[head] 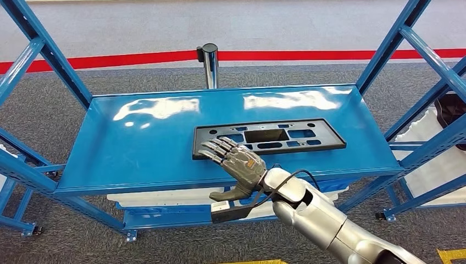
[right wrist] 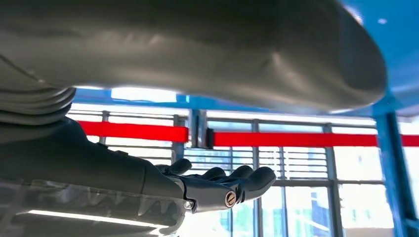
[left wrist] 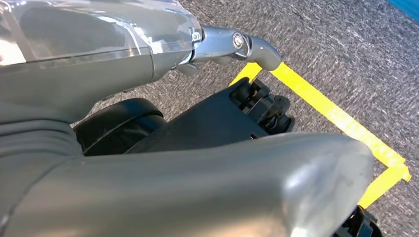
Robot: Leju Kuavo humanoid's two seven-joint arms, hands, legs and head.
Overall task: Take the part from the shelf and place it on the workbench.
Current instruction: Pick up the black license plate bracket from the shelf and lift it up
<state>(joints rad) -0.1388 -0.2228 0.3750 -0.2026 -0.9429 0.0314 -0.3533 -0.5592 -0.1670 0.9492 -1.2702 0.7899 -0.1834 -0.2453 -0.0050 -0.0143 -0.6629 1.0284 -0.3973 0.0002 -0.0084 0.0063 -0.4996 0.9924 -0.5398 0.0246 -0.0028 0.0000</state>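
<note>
Grey carpet surrounds a blue shelf (head: 137, 143) at frame centre; the black part (head: 266, 137) lies flat on it. Reaching from lower right, the right hand (head: 235, 163) hovers empty, fingers extended over the part's left end.

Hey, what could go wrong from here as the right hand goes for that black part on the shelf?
The black part lies flat on the glossy blue shelf, so the open right hand, fingers over its near left corner, may push it rather than lift it. The long part could also tilt or catch a shelf post.
</note>
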